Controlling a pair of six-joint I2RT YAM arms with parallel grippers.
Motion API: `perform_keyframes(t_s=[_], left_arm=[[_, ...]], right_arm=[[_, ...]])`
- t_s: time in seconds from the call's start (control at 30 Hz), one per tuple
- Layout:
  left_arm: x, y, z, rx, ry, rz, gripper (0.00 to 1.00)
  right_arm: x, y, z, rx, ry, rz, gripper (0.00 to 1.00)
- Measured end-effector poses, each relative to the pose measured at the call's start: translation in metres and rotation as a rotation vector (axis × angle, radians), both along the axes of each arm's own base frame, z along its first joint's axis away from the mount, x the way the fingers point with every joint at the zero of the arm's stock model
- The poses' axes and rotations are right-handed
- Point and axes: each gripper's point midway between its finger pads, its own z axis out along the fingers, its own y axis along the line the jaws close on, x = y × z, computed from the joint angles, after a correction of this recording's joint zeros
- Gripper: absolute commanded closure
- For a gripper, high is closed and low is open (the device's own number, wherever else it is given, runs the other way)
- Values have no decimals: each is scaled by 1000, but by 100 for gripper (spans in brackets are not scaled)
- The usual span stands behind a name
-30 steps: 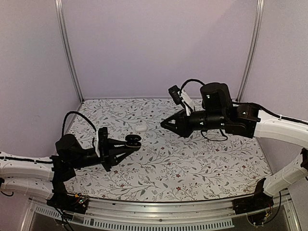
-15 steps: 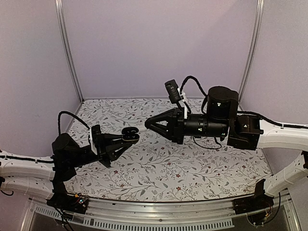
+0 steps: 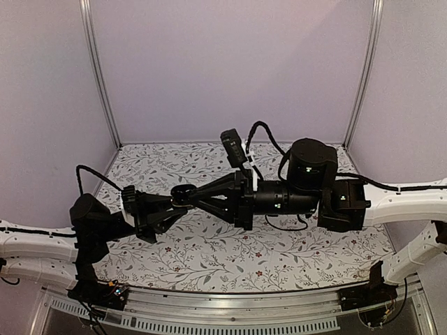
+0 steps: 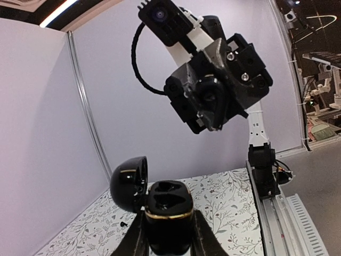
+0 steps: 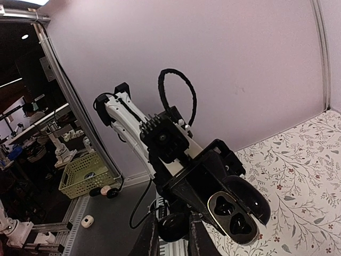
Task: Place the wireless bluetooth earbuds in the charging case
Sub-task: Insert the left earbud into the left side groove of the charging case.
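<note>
Left end effector (image 4: 168, 234) grips the open charging case (image 4: 169, 205); right end effector (image 5: 171, 237), pinching an earbud (image 5: 173, 224), must align squarely.

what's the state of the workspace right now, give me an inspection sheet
surface: floral cloth over the table, lying flat
job's things: charging case held off the table, lid open, wells look empty; what looks like an earbud nipped in the right gripper
clutter: tiny dark speck on the cloth, too small to identify
grippers: left gripper shut on the charging case; right gripper shut on the earbud, aimed at the case
cables: left wrist cable loop and right wrist cable loop, both clear of the case
surroundings: lilac walls, metal corner posts; yellow-green basket outside the cell
</note>
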Motion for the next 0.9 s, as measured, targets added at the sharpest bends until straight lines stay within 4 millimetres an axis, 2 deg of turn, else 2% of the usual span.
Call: perform_keyframes(t_s=[0.27,0.67,0.9], left_arm=[[-5,0,4,-8,-33,-12,100],[-8,0,7,-21,-42,-15,100],[-6,1,9,-30,-43,-4,100]], right_arm=[[-2,12,-10,-13,-7,-3,98],[5,31,-7,15,-14,-60,97],[12,38,-12,16,-14,-97,98]])
